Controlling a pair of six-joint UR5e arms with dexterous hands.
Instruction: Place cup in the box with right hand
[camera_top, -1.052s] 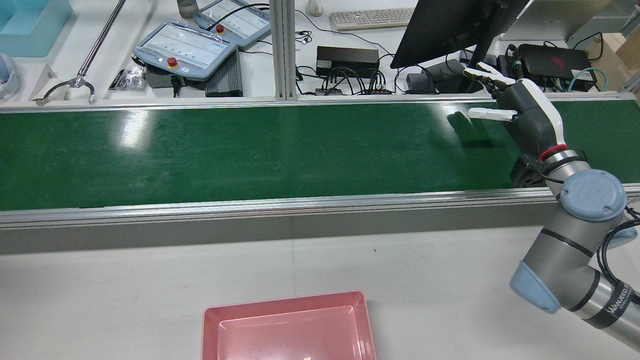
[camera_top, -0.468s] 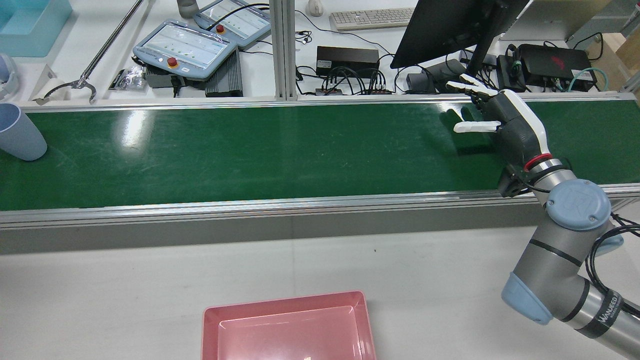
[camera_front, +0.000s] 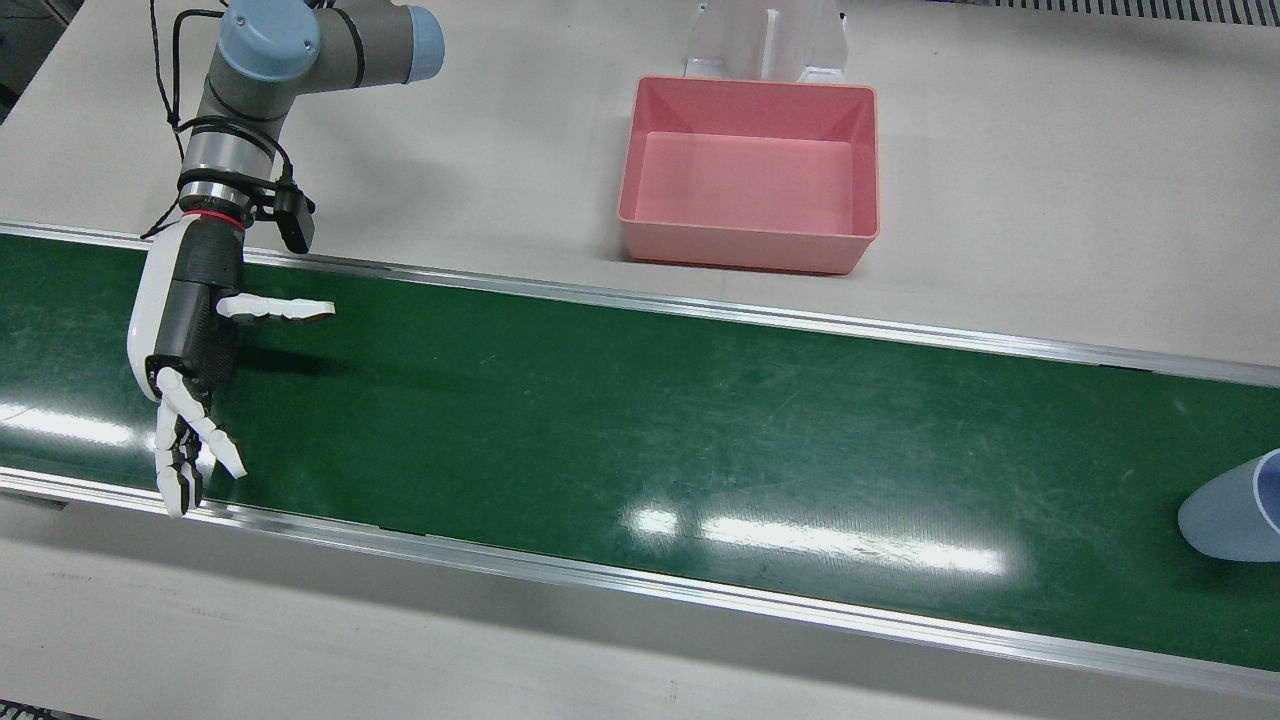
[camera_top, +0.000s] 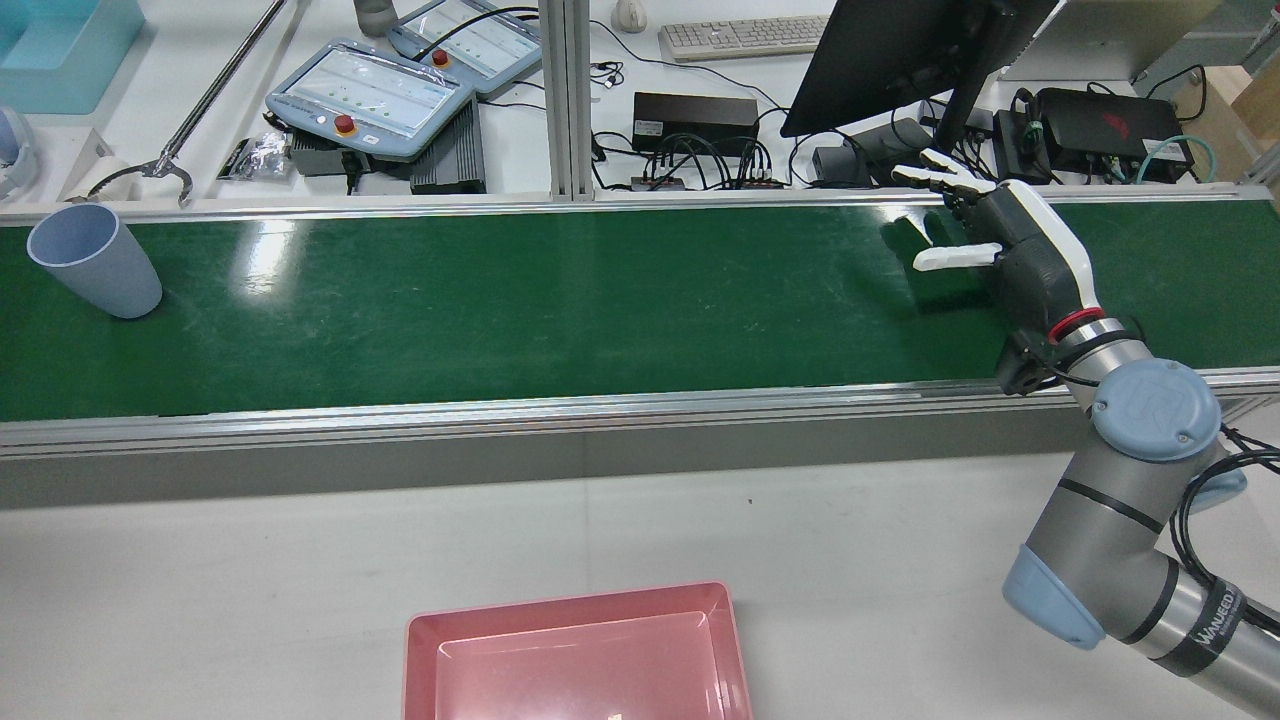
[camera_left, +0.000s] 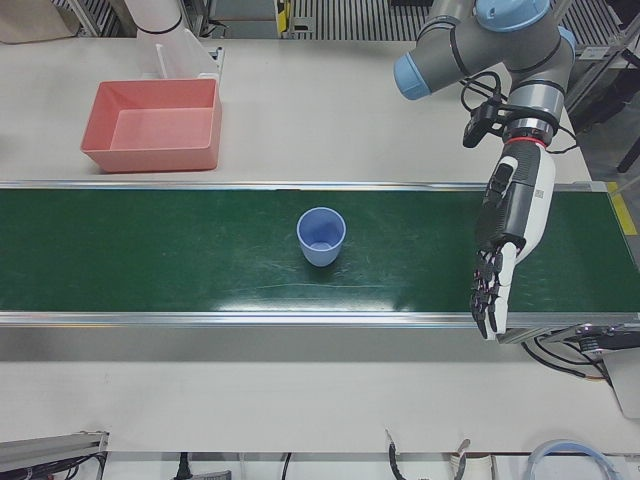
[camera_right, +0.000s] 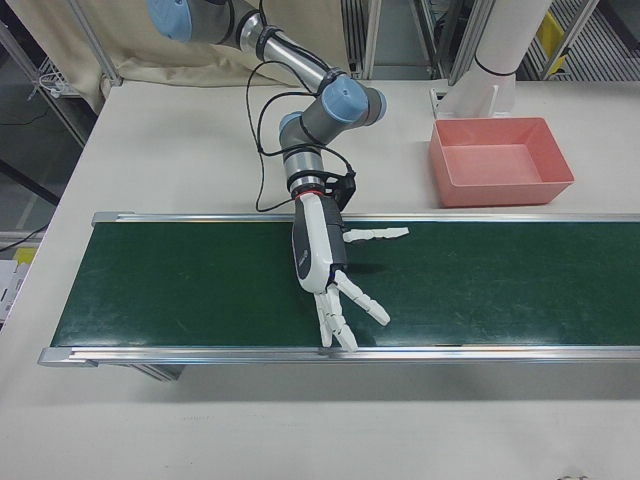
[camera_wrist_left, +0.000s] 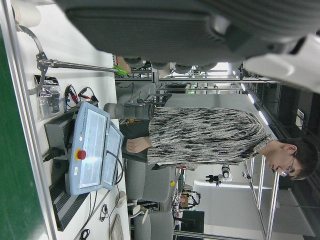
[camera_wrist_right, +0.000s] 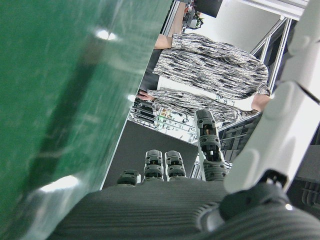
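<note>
A light blue cup (camera_top: 92, 258) stands upright on the green belt (camera_top: 520, 300), far left in the rear view. It also shows in the front view (camera_front: 1235, 505) and the left-front view (camera_left: 321, 236). My right hand (camera_top: 1010, 240) is open and empty, fingers spread, low over the belt's right end, far from the cup. It shows in the front view (camera_front: 190, 340) and the right-front view (camera_right: 320, 260) too. The pink box (camera_top: 570, 603) stands empty on the white table beside the belt. My left hand (camera_left: 510, 215) is open and empty over the belt's other end.
Teach pendants (camera_top: 370, 95), a monitor (camera_top: 900, 50), cables and a reach tool (camera_top: 150, 165) lie beyond the belt's far rail. A person (camera_wrist_left: 210, 135) stands there. The box also shows in the front view (camera_front: 748, 90) and the left-front view (camera_left: 150, 158).
The cup came into view at the belt's left end and moved right along it. My right hand shifted left and lower over the belt, then held nearly still.
</note>
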